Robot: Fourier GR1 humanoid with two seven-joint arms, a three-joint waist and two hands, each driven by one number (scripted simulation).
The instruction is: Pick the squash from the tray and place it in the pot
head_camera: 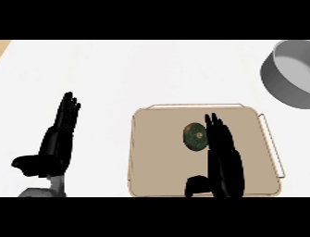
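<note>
Head view: right hand (223, 159) over the near-right part of the tray, fingers straight and together, pointing far, thumb out to the left; nothing in its grasp. Fingertips overlap the right edge of the squash (194, 137); whether they touch it cannot be told.

Squash: dark green, round, lying on the tray (158, 157) slightly far of its middle, the only thing on it.

Tray: tan, thin raised rim, near edge cut by the view.

Pot (281, 82): grey, far right, well apart from the tray, partly past the view's right edge; pale inner floor shows.

Left hand (57, 139): open, fingers up, resting at left over the white worktop (150, 69).

Bare worktop lies between tray and pot, and between tray and left hand.
</note>
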